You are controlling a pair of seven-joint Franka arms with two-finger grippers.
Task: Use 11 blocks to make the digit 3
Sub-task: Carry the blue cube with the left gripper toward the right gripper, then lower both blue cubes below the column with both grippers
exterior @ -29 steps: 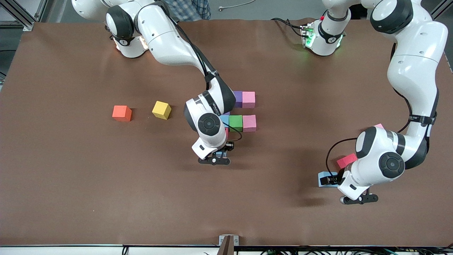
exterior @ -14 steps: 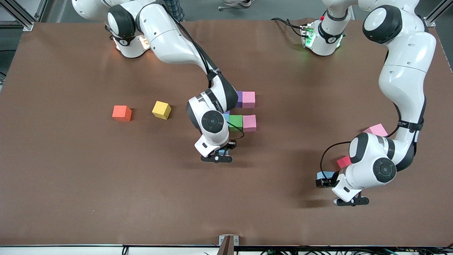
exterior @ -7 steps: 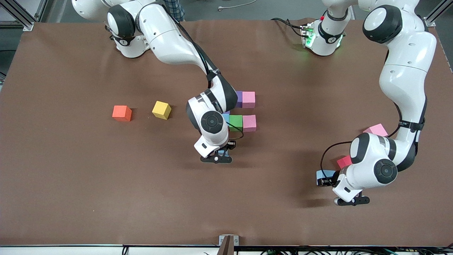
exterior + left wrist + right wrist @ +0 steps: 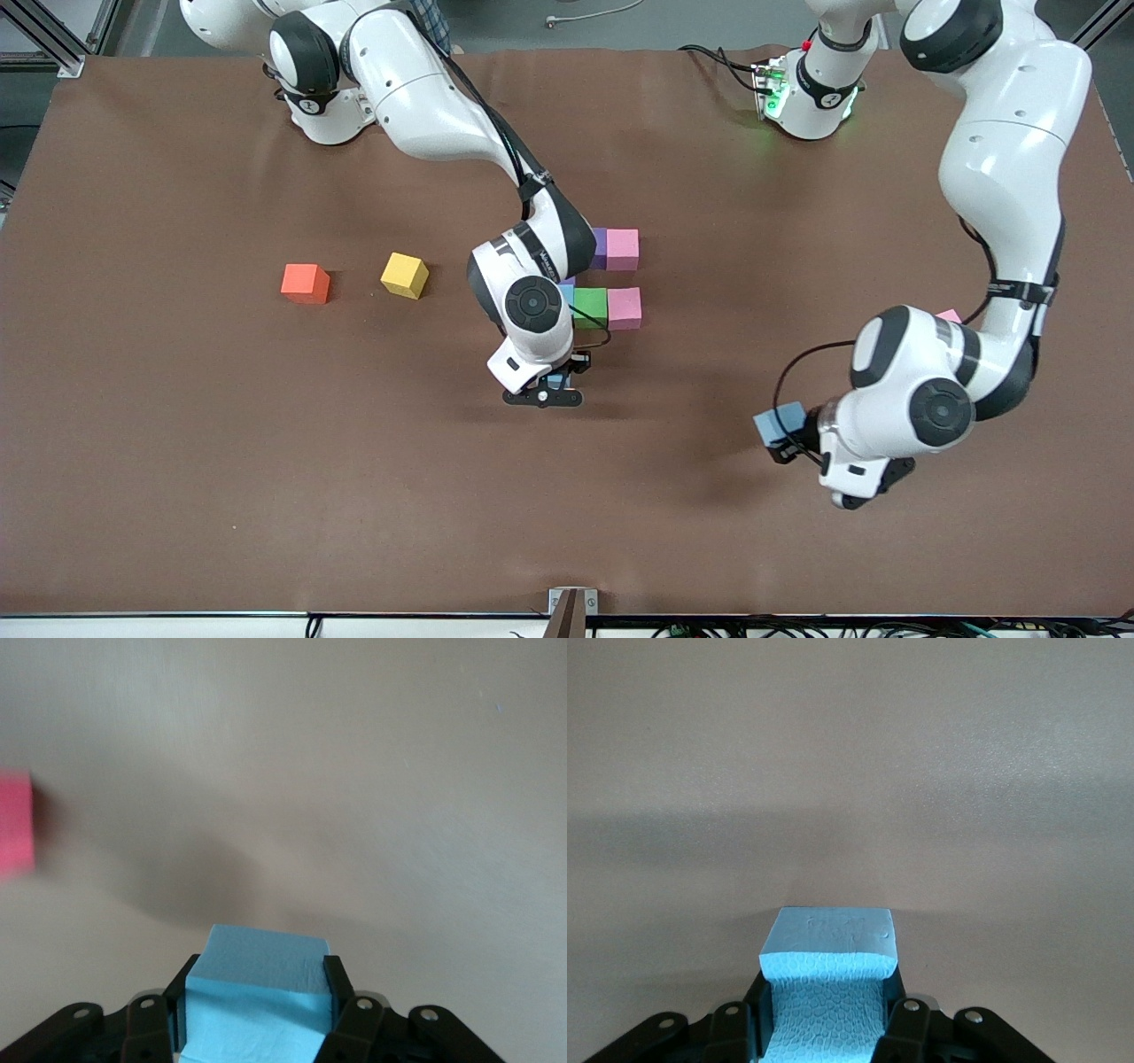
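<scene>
Since 0.5 s ago the left end effector (image 4: pixel 791 437) has lifted off the counter (image 4: pixel 177 443) w/ a light blue cube (image 4: pixel 780 424) pinched between its fingers (image 4: pixel 341 1010), carrying it toward the right arm's end; a red cube (image 4: pixel 15 822) lies on the counter near it, and a pink cube (image 4: pixel 949 315) peeks out past the left arm. Right end effector (image 4: pixel 551 383) hasn't moved, pinching another light blue cube (image 4: pixel 828 979) low at the counter, w/ the green cube (image 4: pixel 590 306), pink cube (image 4: pixel 624 307), and purple (image 4: pixel 597 247) + pink (image 4: pixel 622 248) pair just beside it toward the bases; yellow cube (image 4: pixel 405 275) and orange cube (image 4: pixel 305 283) sit well apart from it toward the right arm's end.
</scene>
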